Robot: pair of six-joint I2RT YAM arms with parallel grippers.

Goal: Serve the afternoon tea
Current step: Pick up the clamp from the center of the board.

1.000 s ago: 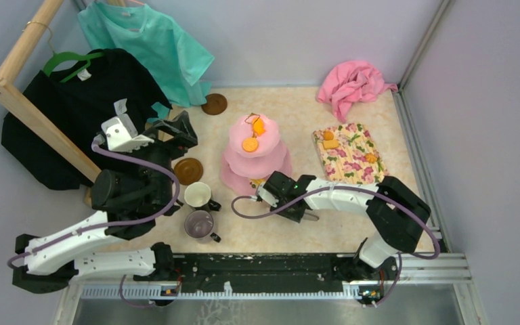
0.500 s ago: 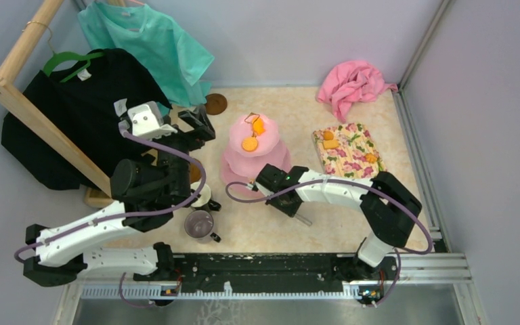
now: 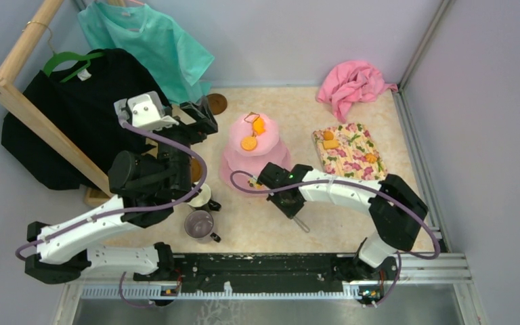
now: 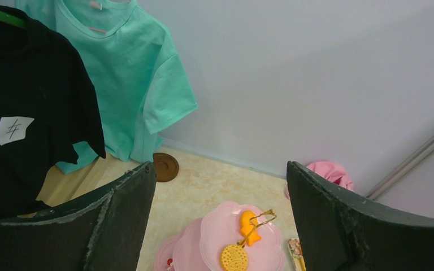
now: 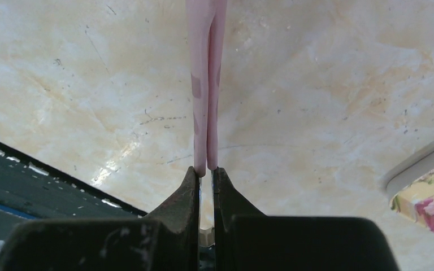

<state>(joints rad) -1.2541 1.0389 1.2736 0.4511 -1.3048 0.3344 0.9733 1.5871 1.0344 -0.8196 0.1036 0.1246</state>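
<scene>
The right gripper (image 5: 206,172) is closed on thin pink tongs (image 5: 206,84), low over the surface (image 5: 328,84), just near of the pink cake stand (image 3: 271,150). The left gripper (image 4: 220,169) hangs wide open, raised left of the stand. A white mug (image 3: 196,195) and a grey-purple mug (image 3: 198,223) stand near-left.

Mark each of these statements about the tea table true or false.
1. The left pincer is open and holds nothing. True.
2. The right pincer is wide open. False: it is shut on pink tongs.
3. Two snacks lie on the top tier of the cake stand. True.
4. The pink cloth lies on the floral mat. False: it is bunched in the far corner, apart from the mat.
5. A saucer with no mug on it lies near the green shirt. True.
</scene>
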